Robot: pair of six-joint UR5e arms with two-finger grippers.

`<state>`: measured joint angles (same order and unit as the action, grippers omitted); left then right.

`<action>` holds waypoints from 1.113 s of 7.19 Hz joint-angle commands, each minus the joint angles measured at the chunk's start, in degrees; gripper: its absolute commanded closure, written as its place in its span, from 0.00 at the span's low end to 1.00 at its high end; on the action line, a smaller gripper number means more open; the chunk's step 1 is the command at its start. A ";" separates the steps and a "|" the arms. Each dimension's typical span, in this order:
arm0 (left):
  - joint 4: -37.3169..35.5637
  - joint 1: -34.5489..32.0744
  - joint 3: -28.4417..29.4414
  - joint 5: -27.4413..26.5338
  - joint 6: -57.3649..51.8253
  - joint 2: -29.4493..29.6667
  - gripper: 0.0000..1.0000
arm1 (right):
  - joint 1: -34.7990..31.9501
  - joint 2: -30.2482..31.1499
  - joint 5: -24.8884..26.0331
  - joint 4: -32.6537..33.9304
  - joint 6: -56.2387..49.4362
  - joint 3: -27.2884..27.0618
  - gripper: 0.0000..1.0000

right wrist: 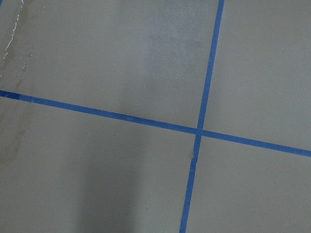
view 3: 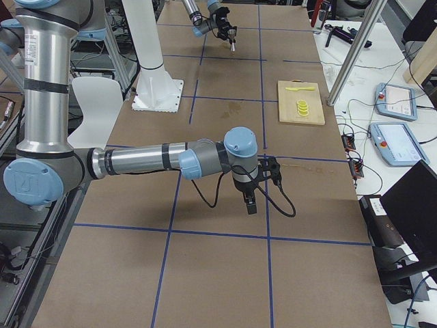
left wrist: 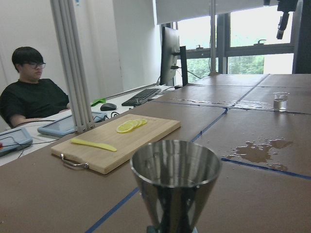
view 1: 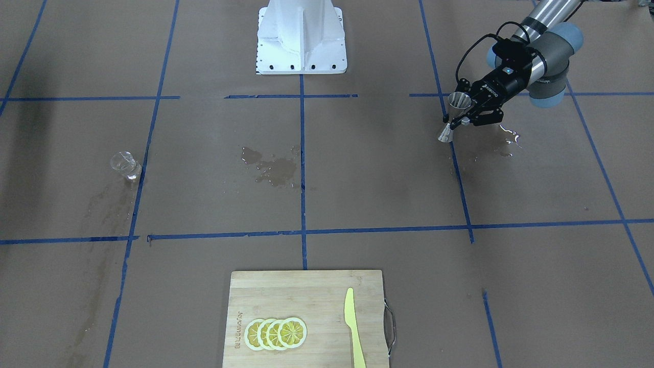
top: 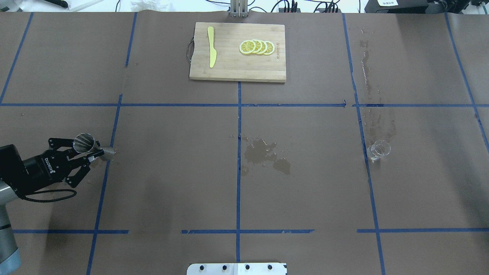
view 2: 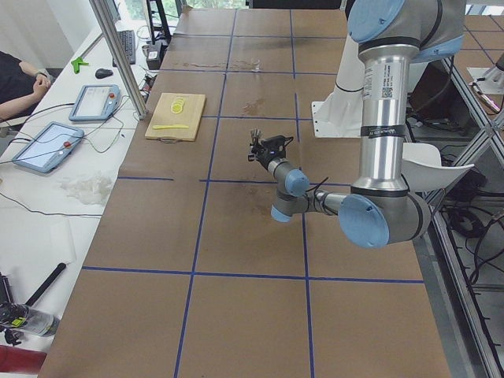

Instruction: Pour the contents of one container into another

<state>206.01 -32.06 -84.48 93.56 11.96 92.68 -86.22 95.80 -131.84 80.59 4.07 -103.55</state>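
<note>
A small steel jigger (top: 84,142) is held above the table's left side, with my left gripper (top: 95,151) shut on its narrow waist. The front-facing view shows the same jigger (view 1: 458,101) and left gripper (view 1: 456,118). The jigger's open cone (left wrist: 175,179) is in the lower middle of the left wrist view. The clear glass cup (top: 378,149) stands alone far to the right, with a little liquid showing in it (left wrist: 281,101). My right gripper (view 3: 251,201) appears only in the exterior right view, low over bare table, and it is open. Its wrist view shows only paper and blue tape.
A wooden cutting board (top: 237,70) at the far edge carries lemon slices (top: 256,47) and a yellow knife (top: 211,51). A wet puddle (top: 263,152) lies mid-table, and wet streaks (top: 366,76) run beyond the cup. A seated person (left wrist: 29,92) is past the table's end.
</note>
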 commanded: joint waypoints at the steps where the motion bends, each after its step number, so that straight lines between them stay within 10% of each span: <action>1: -11.01 -5.36 0.54 13.52 -1.06 11.24 1.00 | 0.00 0.08 -0.09 0.00 1.01 0.02 0.00; 5: -33.69 -10.30 2.21 23.33 -16.60 24.44 1.00 | 0.00 0.44 -0.09 0.00 1.55 -0.07 0.00; 8: -34.18 -8.99 8.53 23.51 -9.99 30.88 1.00 | 0.00 0.44 -0.09 0.00 2.95 -0.16 0.00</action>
<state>172.19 -41.88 -78.18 117.00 -2.22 121.07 -86.22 96.23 -131.98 80.60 6.65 -103.75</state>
